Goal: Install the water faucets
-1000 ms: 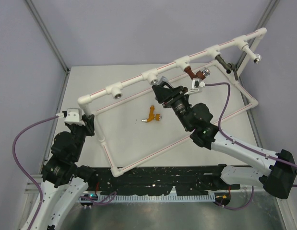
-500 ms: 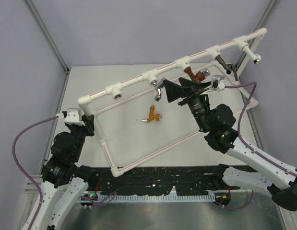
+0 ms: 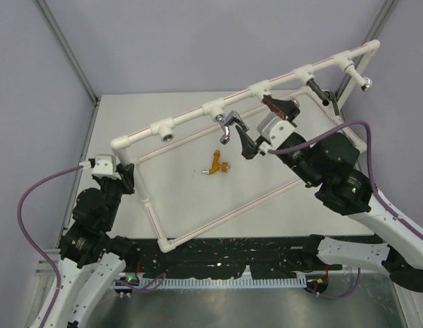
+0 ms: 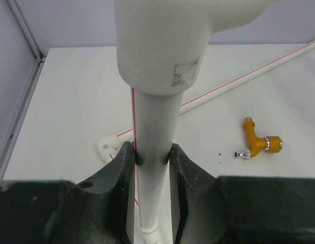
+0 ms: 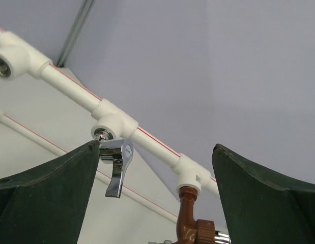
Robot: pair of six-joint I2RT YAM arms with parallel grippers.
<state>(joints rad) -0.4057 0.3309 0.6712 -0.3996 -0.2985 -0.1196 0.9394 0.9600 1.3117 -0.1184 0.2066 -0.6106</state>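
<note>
A white pipe frame (image 3: 190, 117) stands tilted on the table. My left gripper (image 4: 152, 152) is shut on its upright post (image 4: 153, 117) near the left corner. Four water faucets hang from the top rail. They are a chrome one (image 3: 228, 126) (image 5: 116, 168), a red-brown one (image 3: 276, 104) (image 5: 190, 218), a dark grey one (image 3: 319, 89) and a white one. An orange-yellow faucet (image 3: 216, 164) (image 4: 256, 144) lies loose on the table. My right gripper (image 3: 264, 128) (image 5: 156, 147) is open below the rail and holds nothing. Its left finger is beside the chrome faucet.
An unfilled tee socket (image 3: 165, 129) sits left of the chrome faucet. The frame's lower rails (image 3: 225, 215) cross the table (image 3: 177, 184). An elbow joint (image 4: 107, 147) is at the post's foot. Metal enclosure posts (image 3: 67, 55) and grey walls ring the table. A purple cable (image 3: 351, 126) loops over my right arm.
My right gripper opened and let go of the chrome faucet, which stays hanging in its tee. The right arm then drew back to the right. My left arm has not moved.
</note>
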